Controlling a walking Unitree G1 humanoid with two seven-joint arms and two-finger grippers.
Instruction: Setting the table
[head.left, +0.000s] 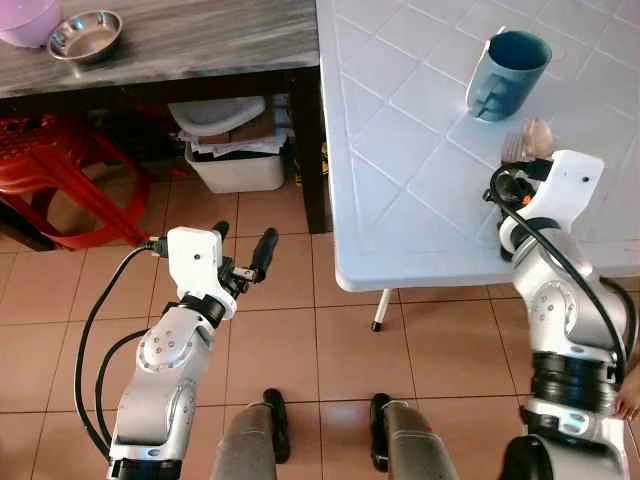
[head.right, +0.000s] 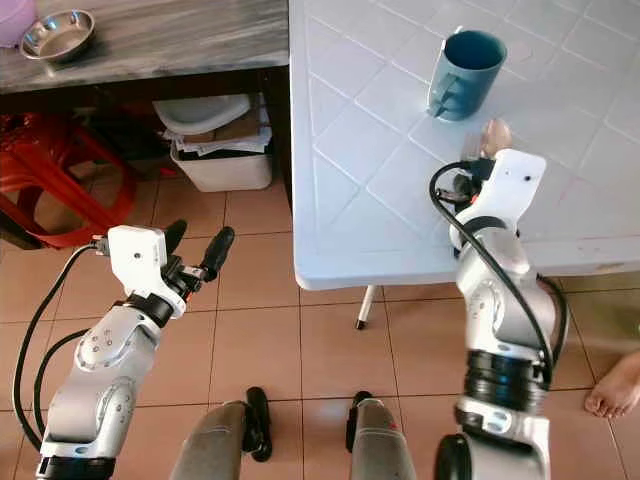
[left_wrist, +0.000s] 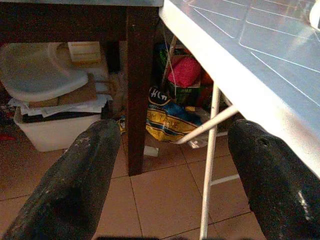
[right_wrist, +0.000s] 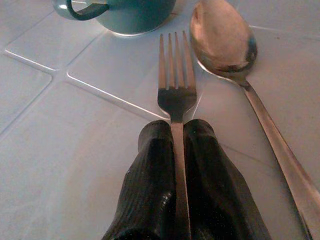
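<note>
My right gripper is shut on the handle of a steel fork, held low over the white tiled table. The fork's tines point toward a teal mug that stands upright on the table. A steel spoon lies on the table right beside the fork, its bowl near the mug. In the left eye view the right wrist covers most of the cutlery. My left gripper is open and holds nothing, raised over the tiled floor to the left of the table's corner.
A dark wooden table at the back left carries a steel bowl and a pink bowl. Under it stand a white bin and a red plastic chair. A person's bare foot is on the floor at the right.
</note>
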